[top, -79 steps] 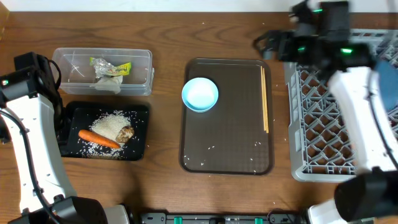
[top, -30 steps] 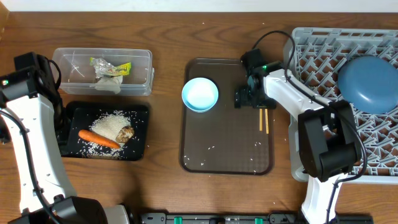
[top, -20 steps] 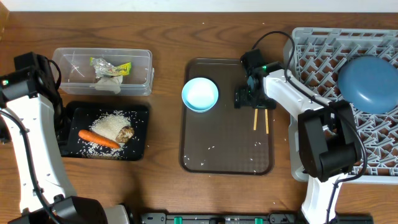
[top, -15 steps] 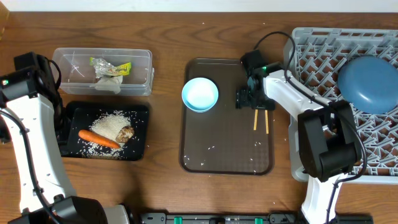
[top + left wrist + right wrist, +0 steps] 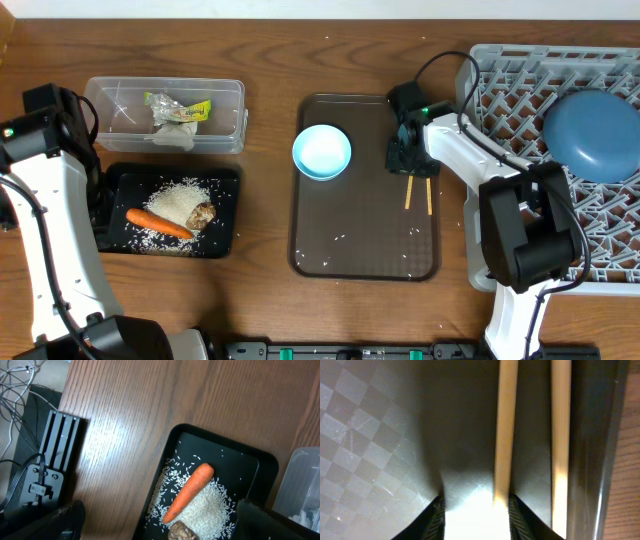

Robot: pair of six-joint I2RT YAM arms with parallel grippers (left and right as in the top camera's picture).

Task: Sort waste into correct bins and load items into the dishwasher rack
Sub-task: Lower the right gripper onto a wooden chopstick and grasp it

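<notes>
Right gripper (image 5: 409,168) hangs low over the large dark brown rectangular serving tray (image 5: 360,240), near its far right corner, with its jaws parted wider than a single stick. In the right wrist view, one of the two thin wooden chopsticks (image 5: 506,430) runs into the gap between the fingers, close to the finger (image 5: 522,515) on the right of the picture. The other stick lies apart from it, just beside the tray's raised rim. Both sticks rest flat on the tray, and whether the nearer one touches the finger cannot be told. A small light blue round bowl with a white inside (image 5: 322,151) sits on the same tray at its far left, with a few stray grains scattered around. Beside the tray on the right stands the large square grey plastic lattice rack (image 5: 520,230), with a large dark blue round plate (image 5: 595,120) lying in its far part. Left gripper (image 5: 160,510) hovers with its fingers spread wide above the shallow black rectangular tray (image 5: 225,215), which holds an orange carrot (image 5: 158,223), a heap of loose white rice (image 5: 180,198) and a small brown food lump (image 5: 203,213). Behind it, the clear plastic rectangular tub (image 5: 100,95) contains a silver wrapper with green-yellow print (image 5: 180,105) and a crumpled white tissue (image 5: 175,130).
</notes>
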